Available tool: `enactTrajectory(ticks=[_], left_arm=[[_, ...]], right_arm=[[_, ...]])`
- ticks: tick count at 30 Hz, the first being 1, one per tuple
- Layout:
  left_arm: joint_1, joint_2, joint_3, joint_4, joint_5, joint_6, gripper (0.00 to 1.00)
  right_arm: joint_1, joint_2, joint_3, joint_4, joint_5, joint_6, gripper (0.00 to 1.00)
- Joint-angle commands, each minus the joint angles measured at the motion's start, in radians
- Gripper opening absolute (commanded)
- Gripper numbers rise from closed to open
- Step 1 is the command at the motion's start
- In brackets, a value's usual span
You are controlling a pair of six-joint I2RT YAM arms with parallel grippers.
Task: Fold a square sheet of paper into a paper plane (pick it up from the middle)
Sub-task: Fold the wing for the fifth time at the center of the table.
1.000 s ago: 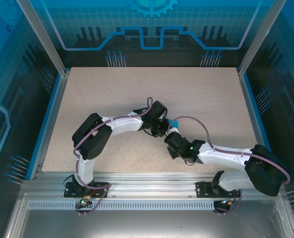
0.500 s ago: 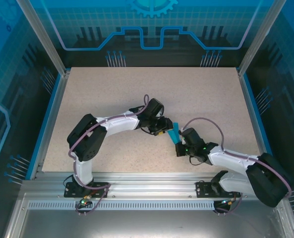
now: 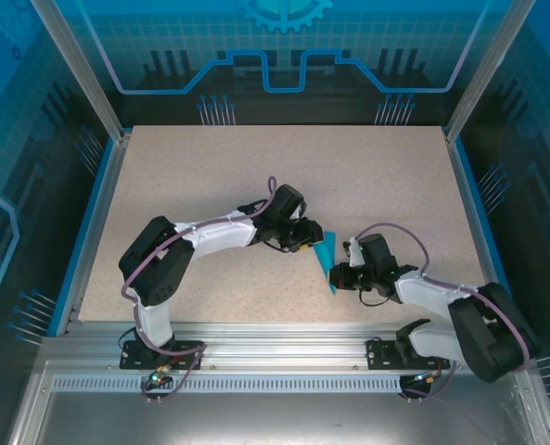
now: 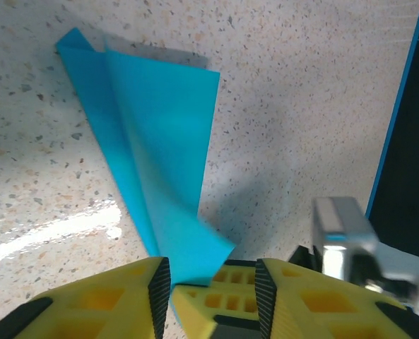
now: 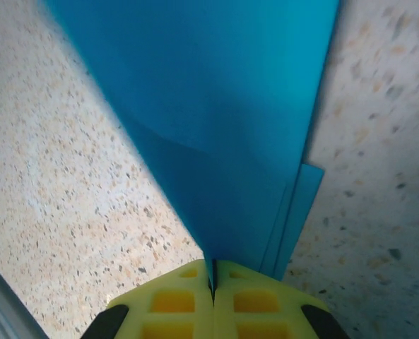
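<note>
The paper plane [image 3: 325, 252] is a narrow teal-blue dart folded in layers, lying low over the table just right of centre. Its narrow end points toward the near edge. My right gripper [image 3: 338, 274] is shut on that narrow end; in the right wrist view the paper [image 5: 216, 106] fans out from the closed yellow fingertips of that gripper [image 5: 212, 272]. My left gripper [image 3: 310, 239] sits just left of the paper. In the left wrist view its jaws [image 4: 209, 272] stand apart around the paper's narrow end [image 4: 160, 127] without clamping it.
The speckled beige table [image 3: 256, 167] has open room at the back and on the left. A blue rail [image 4: 400, 106] borders its edge. An aluminium frame [image 3: 275, 338] runs along the near side by the arm bases.
My left gripper has opened and let go of the paper. My right gripper has turned and dipped a little, carrying the paper's narrow end with it.
</note>
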Motion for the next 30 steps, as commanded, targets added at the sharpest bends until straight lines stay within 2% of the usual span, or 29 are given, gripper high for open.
enactTrajectory(ticks=[1,11,15,20,30], left_arm=[[-0.01,0.002,-0.01,0.04,0.045,0.026,0.39],[-0.03,0.045,0.004,0.082,0.081,0.036,0.36],[-0.044,0.07,0.01,0.108,0.099,0.039,0.34],[-0.049,0.112,0.013,0.168,0.131,0.022,0.35],[-0.051,0.167,0.049,0.158,0.14,0.04,0.35]], right_arm=[[-0.02,0.052,0.027,0.034,-0.096,0.014,0.01],[-0.09,0.048,0.017,0.017,-0.15,0.062,0.02],[-0.119,0.096,0.014,0.027,-0.173,0.074,0.03],[-0.129,0.155,0.02,0.05,-0.198,0.078,0.03],[-0.14,0.195,0.032,0.037,-0.207,0.076,0.03]])
